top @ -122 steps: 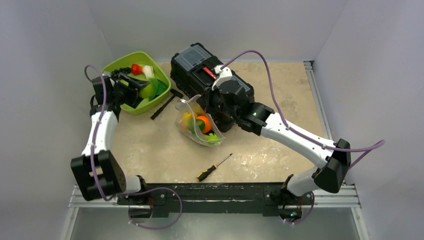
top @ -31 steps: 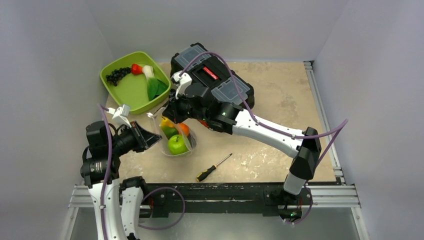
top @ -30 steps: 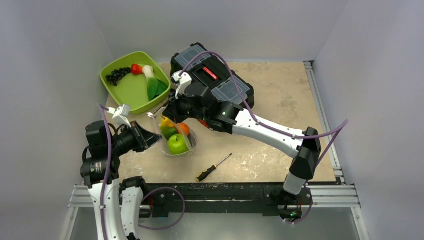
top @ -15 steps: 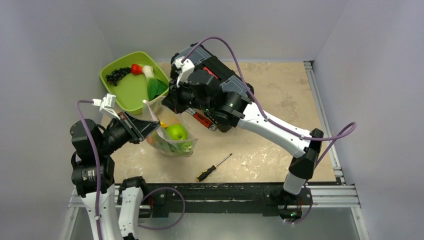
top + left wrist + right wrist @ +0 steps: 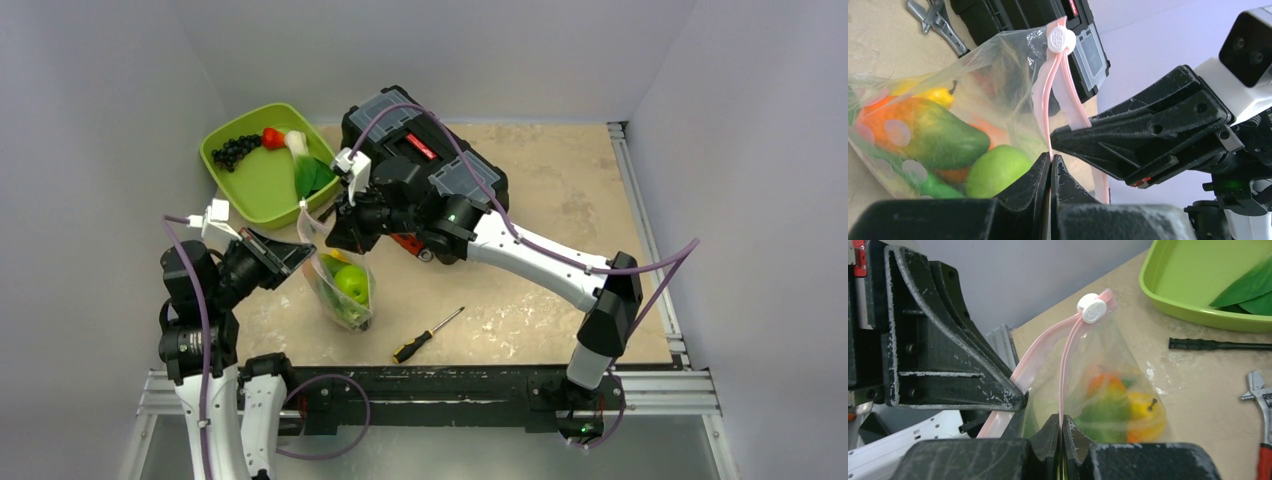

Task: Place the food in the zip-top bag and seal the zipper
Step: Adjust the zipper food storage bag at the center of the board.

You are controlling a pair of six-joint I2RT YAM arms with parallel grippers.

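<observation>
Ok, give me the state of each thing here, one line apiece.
zip-top bag, held up by its mouth, food inside
zipper, unsealed, strips parted, slider at one end
left claw, shut on one zipper strip
right claw, shut on the other strip
toolbox, lid closed
tray, grapes and a leek inside
screwdriver, lying flat, untouched

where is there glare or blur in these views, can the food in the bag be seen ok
Left wrist: pale glare spots on the zip-top bag, food sharp behind it. Right wrist: the food looks hazy through the plastic, the zipper slider crisp. Top external: even light, faint shadows, no blur.
</observation>
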